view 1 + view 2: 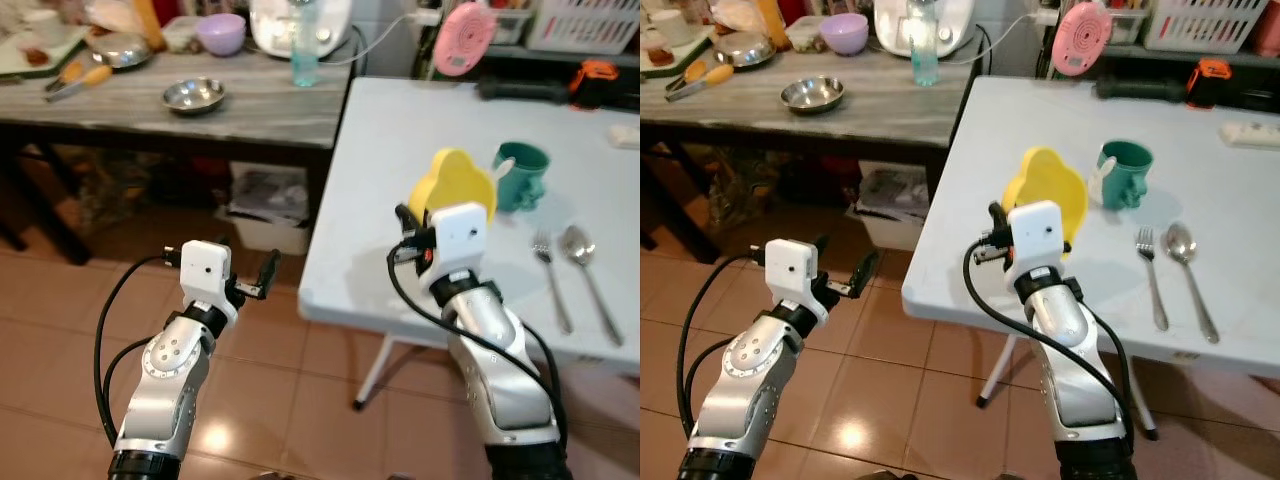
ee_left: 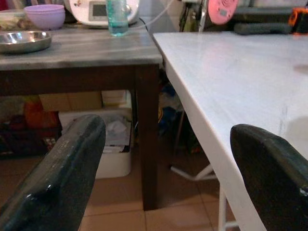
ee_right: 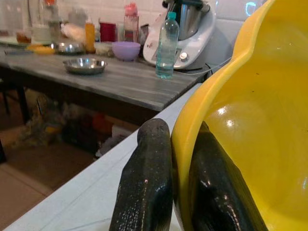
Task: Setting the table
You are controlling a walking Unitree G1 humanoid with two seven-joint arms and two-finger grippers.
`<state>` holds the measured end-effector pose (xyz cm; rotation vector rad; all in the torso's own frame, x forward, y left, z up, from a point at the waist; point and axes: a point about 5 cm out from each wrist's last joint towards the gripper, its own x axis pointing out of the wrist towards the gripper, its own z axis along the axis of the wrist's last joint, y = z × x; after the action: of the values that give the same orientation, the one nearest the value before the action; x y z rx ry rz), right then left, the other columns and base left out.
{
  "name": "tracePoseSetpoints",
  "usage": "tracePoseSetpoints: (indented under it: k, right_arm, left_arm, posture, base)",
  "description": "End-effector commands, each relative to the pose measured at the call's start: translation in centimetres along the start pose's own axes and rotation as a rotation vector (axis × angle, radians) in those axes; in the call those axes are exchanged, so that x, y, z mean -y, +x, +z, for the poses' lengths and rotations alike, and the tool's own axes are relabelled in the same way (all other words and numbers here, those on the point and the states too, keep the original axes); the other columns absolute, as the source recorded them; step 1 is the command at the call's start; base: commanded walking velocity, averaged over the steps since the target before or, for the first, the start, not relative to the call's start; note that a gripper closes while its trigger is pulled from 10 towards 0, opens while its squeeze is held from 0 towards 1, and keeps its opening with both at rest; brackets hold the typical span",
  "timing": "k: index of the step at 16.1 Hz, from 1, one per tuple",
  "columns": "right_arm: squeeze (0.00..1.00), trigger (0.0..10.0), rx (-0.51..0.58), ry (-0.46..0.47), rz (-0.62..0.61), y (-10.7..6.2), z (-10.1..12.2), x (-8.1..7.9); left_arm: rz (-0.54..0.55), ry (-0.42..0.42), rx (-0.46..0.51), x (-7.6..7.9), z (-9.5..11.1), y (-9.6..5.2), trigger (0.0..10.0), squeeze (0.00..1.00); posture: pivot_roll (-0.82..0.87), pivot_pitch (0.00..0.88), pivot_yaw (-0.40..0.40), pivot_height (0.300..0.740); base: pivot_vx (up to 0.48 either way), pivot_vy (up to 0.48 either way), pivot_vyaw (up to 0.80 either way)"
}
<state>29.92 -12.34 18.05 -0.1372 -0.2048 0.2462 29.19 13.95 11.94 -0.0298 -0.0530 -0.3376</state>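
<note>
Two claws are mine. My right claw [image 3: 168, 192] is closed on the rim of one yellow plate [image 1: 453, 185], with one finger [image 3: 144, 183] outside the rim and one inside. I hold the plate tilted up on its edge over the white tabletop [image 1: 400, 130], near the front edge. My left claw [image 2: 168, 183] is wide open and holds nothing. It hangs over the red floor tiles [image 1: 280, 370], just beside the white tabletop's corner.

On the white tabletop I count one green mug [image 1: 521, 176], one fork [image 1: 550, 280] and one spoon [image 1: 585, 270]. The mug stands just to the right of the plate. The fork and spoon lie side by side, near each other, to the right of the plate.

One gray tabletop [image 1: 250, 105] stands next to the white one. On it I count one small metal bowl [image 1: 193, 95], one purple bowl [image 1: 221, 33], one clear water bottle [image 3: 167, 45] and one white kitchen machine [image 3: 190, 29]. One pink round thing [image 1: 464, 38] stands behind the white tabletop. I cannot read any words on anything.
</note>
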Motion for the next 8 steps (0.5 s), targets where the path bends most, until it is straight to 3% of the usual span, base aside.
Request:
tracePoseSetpoints:
  k: [1,3,8]
  right_arm:
    - [0.0,10.0,0.002,0.005,-0.009,-0.17,-0.03,0.22]
    - [0.0,10.0,0.002,0.007,-0.013,-0.12,-0.09,0.27]
    - [0.0,10.0,0.003,0.008,-0.009,-0.14,-0.12,0.09]
  left_arm:
    - [-0.01,0.012,-0.006,0.23,-0.07,-0.05,10.0,0.0]
    - [-0.011,0.014,-0.007,0.25,-0.07,-0.03,10.0,0.0]
    - [-0.011,0.013,-0.005,0.63,-0.07,0.18,10.0,0.0]
  posture:
    - [-0.07,0.099,0.065,0.74]
    - [-0.07,0.099,0.065,0.74]
    - [-0.07,0.096,0.067,0.74]
  base:
    - [0.0,0.349,0.0]
    - [0.0,0.351,0.0]
    - [0.0,0.362,-0.64]
